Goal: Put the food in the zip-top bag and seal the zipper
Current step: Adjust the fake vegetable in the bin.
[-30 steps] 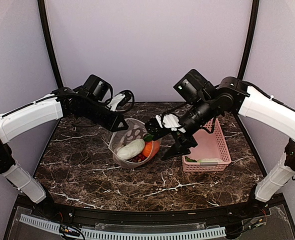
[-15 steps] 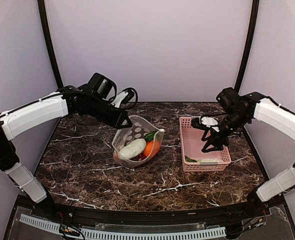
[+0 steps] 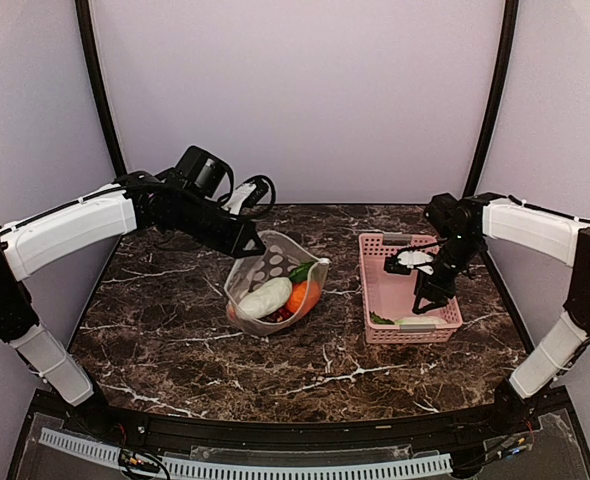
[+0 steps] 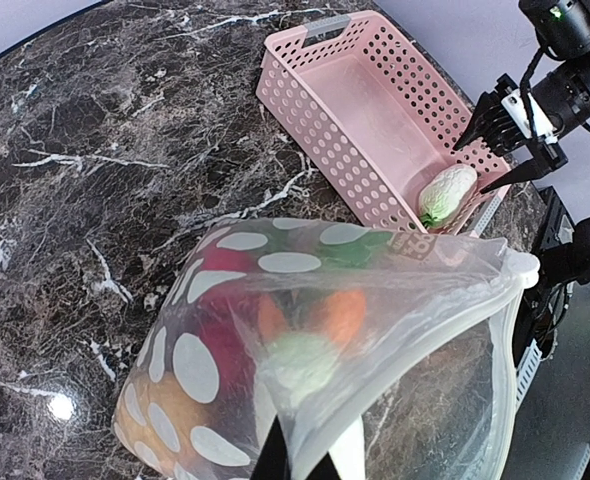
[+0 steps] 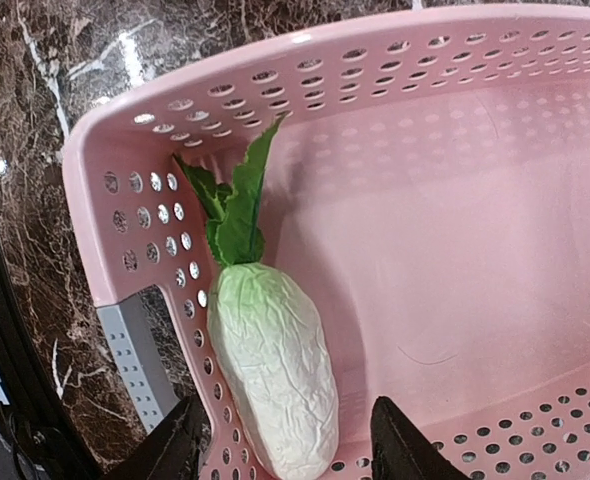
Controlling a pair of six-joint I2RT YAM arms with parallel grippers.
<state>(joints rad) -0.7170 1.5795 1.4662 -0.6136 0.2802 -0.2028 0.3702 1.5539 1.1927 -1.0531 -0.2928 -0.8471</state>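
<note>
Bench (image 3: 305,370): dark marbled top; all items are carried on it.
Pink basket (image 3: 367,290): set on the R half of the bench, long side running near to far.
White-green veg (image 5: 275,370): laid in the basket's near end, against the wall by the grey handle, leaves pointed to the L side. It is the only food seen in the basket.
Right claw (image 3: 430,300): hung over the basket's near end, pointed down at the white-green veg. Fingers are spread, one seen each side of the veg in the wrist view. Nothing is pinched; contact w/ the veg is not seen.
Zip-top bag (image 3: 265,270): clear w/ white dots, placed at bench centre, L of the basket and apart from it. Its far-L edge is lifted, its belly rested on the bench.
Food in bag: white veg (image 3: 263,297), orange (image 3: 296,297) and a red piece (image 3: 275,316) are packed together, w/ a green leaf (image 3: 301,270) behind them.
Zipper (image 4: 415,330): not pressed shut; the mouth is gaped up and toward the near side.
Left claw (image 3: 247,246): pressed together on the bag's far-L rim, by which the mouth is held up.
</note>
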